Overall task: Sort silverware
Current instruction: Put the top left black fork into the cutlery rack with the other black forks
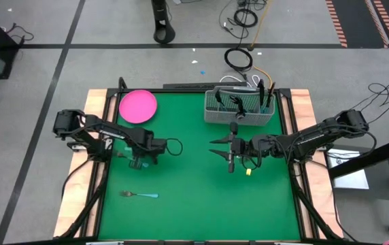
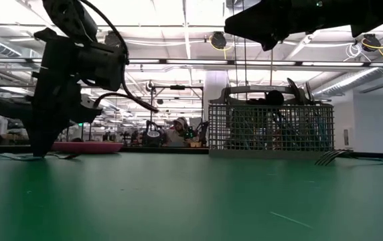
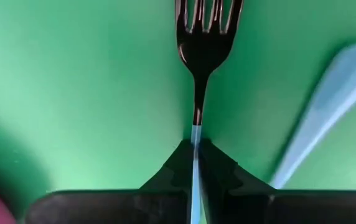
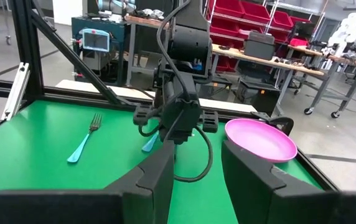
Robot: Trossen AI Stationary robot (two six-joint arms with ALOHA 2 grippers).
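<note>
My left gripper [image 1: 137, 162] points down at the green mat, left of centre, and is shut on a fork [image 3: 206, 37] with a dark head and a light blue handle. A second light blue handle [image 3: 327, 106] lies on the mat just beside it. Another fork [image 1: 139, 195] lies flat on the mat nearer the front edge and also shows in the right wrist view [image 4: 84, 140]. My right gripper [image 1: 222, 146] hangs level above the middle of the mat, open and with nothing in it [image 4: 196, 180], facing the left arm. My left gripper pinches the fork's light blue handle [image 3: 195, 138] between its two fingers, close to where the handle meets the dark neck. The fingers come from above, pointing down, one on each side of the handle. The fork's head reaches forward past the fingertips, low over the mat.
A gray wire mesh basket [image 1: 239, 109] with silverware standing in it sits at the far edge, right of centre [image 2: 270, 130]. A round pink plate [image 1: 138, 107] lies at the far left [image 4: 262, 138]. A small yellow bit [image 1: 247, 172] lies under the right arm.
</note>
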